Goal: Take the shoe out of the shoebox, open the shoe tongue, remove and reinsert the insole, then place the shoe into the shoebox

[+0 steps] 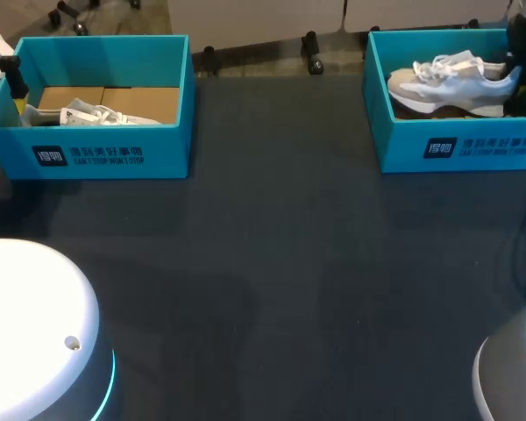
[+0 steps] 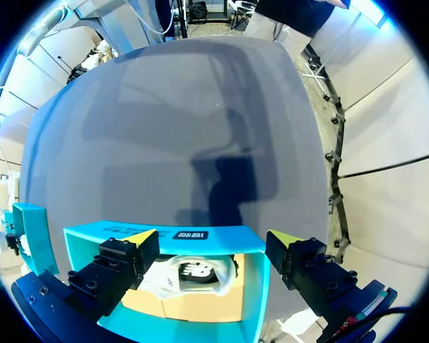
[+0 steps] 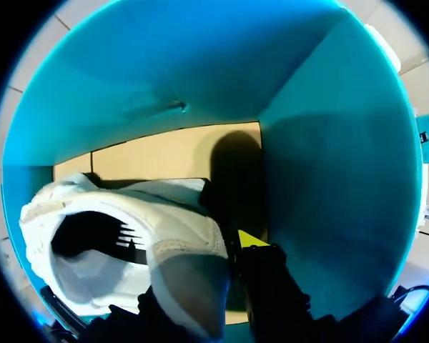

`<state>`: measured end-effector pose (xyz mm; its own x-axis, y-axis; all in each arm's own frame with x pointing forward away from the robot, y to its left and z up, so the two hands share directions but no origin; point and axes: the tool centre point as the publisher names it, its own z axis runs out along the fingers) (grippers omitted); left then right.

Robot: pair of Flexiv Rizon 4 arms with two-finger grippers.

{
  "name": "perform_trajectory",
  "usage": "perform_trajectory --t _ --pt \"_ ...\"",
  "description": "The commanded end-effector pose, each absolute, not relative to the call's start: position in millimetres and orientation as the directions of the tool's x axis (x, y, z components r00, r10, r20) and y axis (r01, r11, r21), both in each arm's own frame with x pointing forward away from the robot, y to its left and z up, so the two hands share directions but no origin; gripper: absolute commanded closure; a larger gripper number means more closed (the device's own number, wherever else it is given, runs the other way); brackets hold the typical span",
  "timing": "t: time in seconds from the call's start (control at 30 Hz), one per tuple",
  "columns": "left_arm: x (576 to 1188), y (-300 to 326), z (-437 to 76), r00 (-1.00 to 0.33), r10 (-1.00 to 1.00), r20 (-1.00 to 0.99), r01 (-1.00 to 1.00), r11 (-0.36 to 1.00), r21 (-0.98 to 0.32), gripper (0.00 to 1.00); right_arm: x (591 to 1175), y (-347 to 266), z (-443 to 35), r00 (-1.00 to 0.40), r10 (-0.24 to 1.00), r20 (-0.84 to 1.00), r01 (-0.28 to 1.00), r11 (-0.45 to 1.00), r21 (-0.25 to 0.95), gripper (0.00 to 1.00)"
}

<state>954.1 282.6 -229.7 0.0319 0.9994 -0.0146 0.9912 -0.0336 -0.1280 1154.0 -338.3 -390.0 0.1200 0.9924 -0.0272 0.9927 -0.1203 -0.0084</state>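
Right gripper [image 3: 200, 275] sits at the heel of the shoe [image 3: 175, 232] in the two-o'clock shoebox [image 3: 329, 179]; can't tell if it's clamped. Shoe looks light and soft, so the firm heel grips best. Left gripper [image 2: 213, 237] gapes wide, empty.

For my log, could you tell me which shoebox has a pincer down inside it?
The right-hand shoebox: the right pincer is down beside its shoe, while the left pincer hangs above the other shoebox.

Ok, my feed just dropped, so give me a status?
Left gripper, jaws open, above left shoebox, left shoe inside. Right gripper down in right shoebox at right shoe heel, grip unclear. Box wall close beside it.
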Motion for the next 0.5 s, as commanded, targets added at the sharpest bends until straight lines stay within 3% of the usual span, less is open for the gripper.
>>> perform_trajectory --t 0.03,0.5 --pt "952.7 283.0 -229.4 0.033 0.999 -0.013 0.992 -0.034 -0.125 0.0 1155.9 -338.8 -378.2 0.121 0.992 -0.035 0.992 -0.122 -0.03 1.0" --pt "952.7 283.0 -229.4 0.033 0.999 -0.013 0.992 -0.034 -0.125 0.0 1133.5 -340.2 -299.3 0.117 0.991 -0.057 0.993 -0.117 0.009 1.0"
